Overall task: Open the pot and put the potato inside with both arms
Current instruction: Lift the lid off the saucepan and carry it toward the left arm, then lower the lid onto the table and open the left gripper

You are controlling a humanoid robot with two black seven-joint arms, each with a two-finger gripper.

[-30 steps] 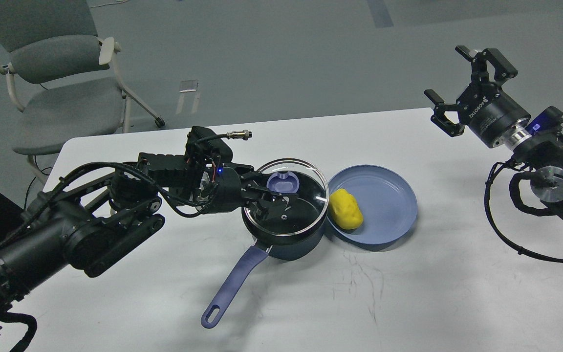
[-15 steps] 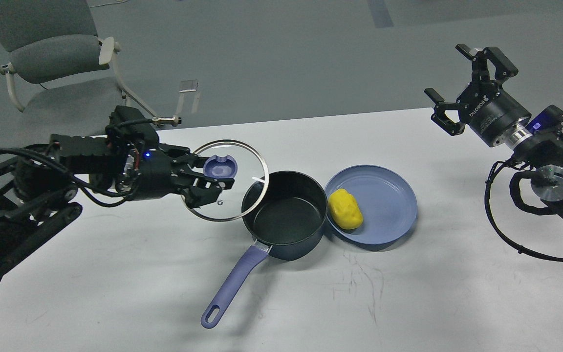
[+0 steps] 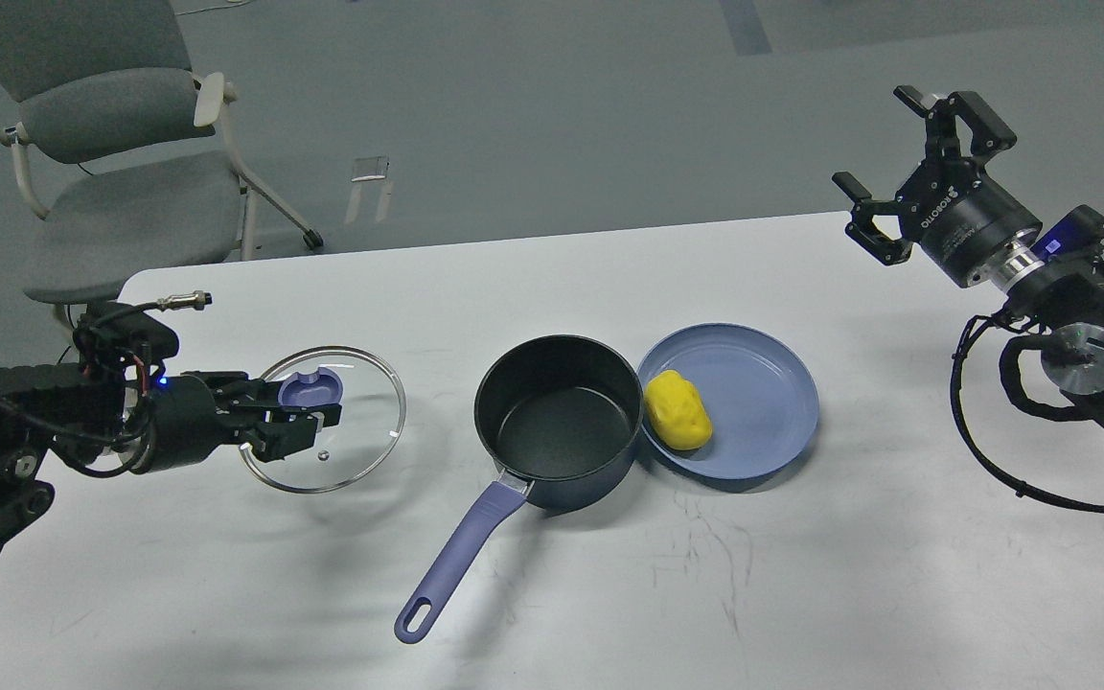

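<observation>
A dark pot [image 3: 557, 422] with a blue-purple handle [image 3: 461, 551] stands open in the middle of the white table [image 3: 801, 575]. A yellow potato [image 3: 678, 410] lies on a blue plate [image 3: 753, 402] just right of the pot. My left gripper [image 3: 308, 412] is shut on the purple knob of the glass lid [image 3: 322, 419] and holds the lid low over the table, left of the pot. My right gripper [image 3: 907, 168] is open and empty, raised above the table's far right corner, well away from the plate.
A grey chair [image 3: 121, 153] stands beyond the table's far left corner. The pot handle points toward the table's front edge. Bare table lies in front of the plate and on the right.
My left gripper lifted the lid off the pot and carried it left and down, close to the table. The right arm has not moved.
</observation>
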